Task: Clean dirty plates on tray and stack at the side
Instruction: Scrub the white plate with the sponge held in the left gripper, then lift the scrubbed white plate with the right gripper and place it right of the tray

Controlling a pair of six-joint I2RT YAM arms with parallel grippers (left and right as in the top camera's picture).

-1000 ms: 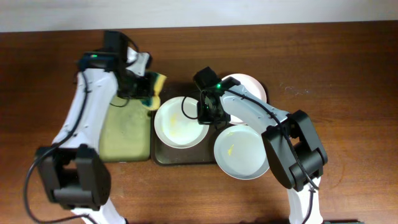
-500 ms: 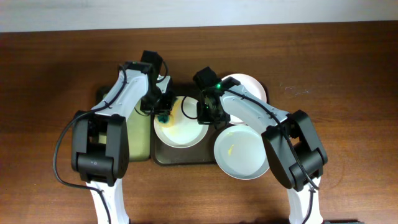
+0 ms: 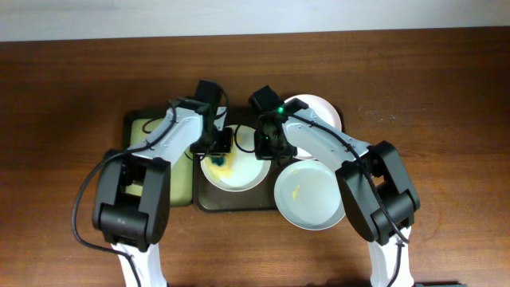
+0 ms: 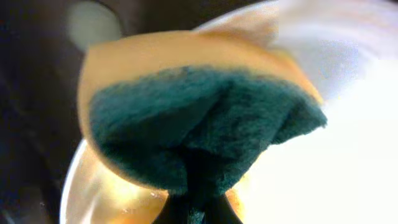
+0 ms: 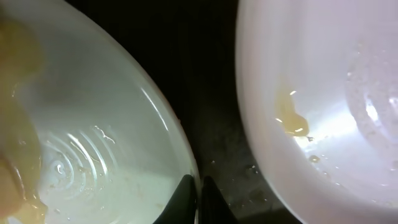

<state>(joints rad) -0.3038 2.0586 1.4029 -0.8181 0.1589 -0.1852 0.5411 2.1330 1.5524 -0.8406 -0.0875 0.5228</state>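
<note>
Three plates are in the overhead view: a white plate [image 3: 241, 172] on the left of the dark tray [image 3: 236, 201], a white plate [image 3: 321, 112] at the back right, and a pale grey-blue plate [image 3: 309, 195] with a yellow smear at the front right. My left gripper [image 3: 216, 150] is shut on a green and yellow sponge [image 4: 199, 127], held down in the left plate [image 4: 323, 155] over its yellow smear. My right gripper [image 5: 198, 194] is shut on that plate's right rim [image 5: 180, 140]. A neighbouring plate [image 5: 329, 81] shows a yellow drop.
A smaller tray with yellow-green lining [image 3: 156, 163] lies left of the dark tray, under my left arm. Bare wooden table [image 3: 446, 119] surrounds the trays. The front right plate overhangs the dark tray's right front corner.
My left arm has swung right from the small tray, carrying the sponge, and lowered it into the left plate. My right gripper has stayed on the plate's rim.
</note>
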